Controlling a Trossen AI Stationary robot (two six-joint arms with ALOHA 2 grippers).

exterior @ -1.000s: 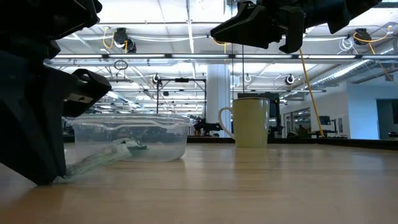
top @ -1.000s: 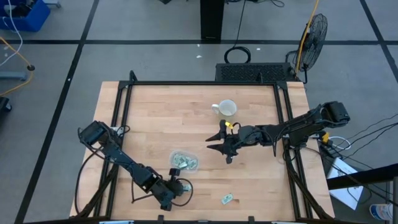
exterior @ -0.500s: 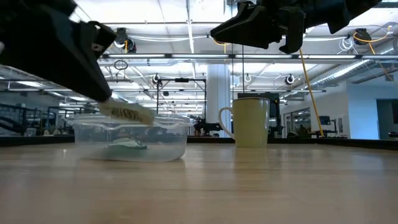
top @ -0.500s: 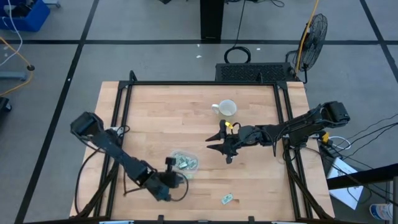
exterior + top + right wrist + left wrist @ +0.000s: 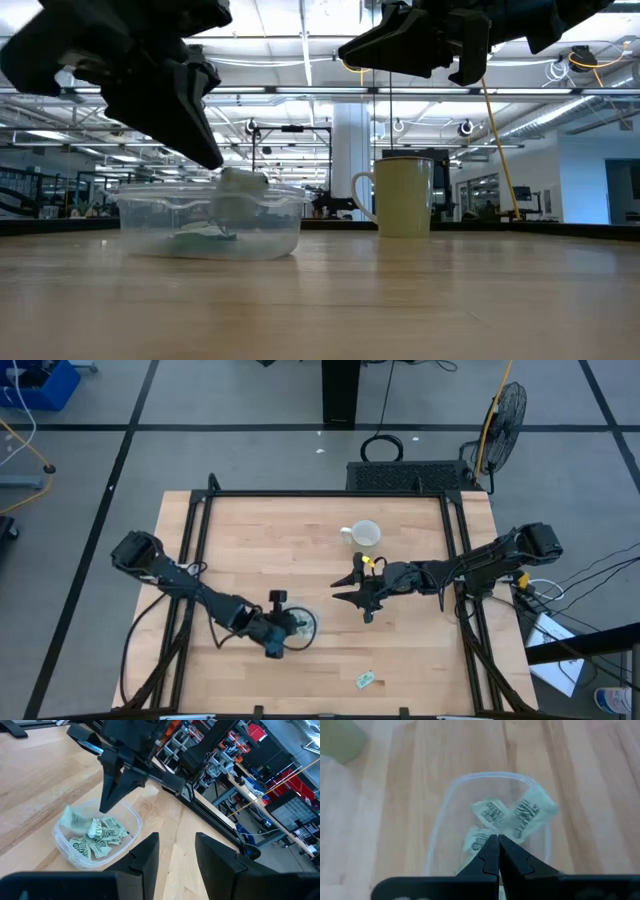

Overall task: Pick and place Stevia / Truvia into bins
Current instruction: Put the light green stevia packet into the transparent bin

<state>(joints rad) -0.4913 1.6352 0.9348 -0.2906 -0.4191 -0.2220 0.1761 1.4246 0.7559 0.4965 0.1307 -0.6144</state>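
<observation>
Left tool over the bin, packet at its tips

The left tool (image 5: 215,165) hangs just above the bin (image 5: 209,218), its fingers pinched together on a pale Stevia packet (image 5: 242,181) that dangles at the rim (the wrist view shows the tips closed to a line). To finish well, I judge it should release over the bin's middle, above the packets already inside (image 5: 507,817), so the paper does not catch the wall. Farther off, the right tool (image 5: 362,594) waits with fingers apart, raised near the mug (image 5: 364,534). One stray packet (image 5: 365,680) lies on the desk (image 5: 260,530), well apart from the bin.
</observation>
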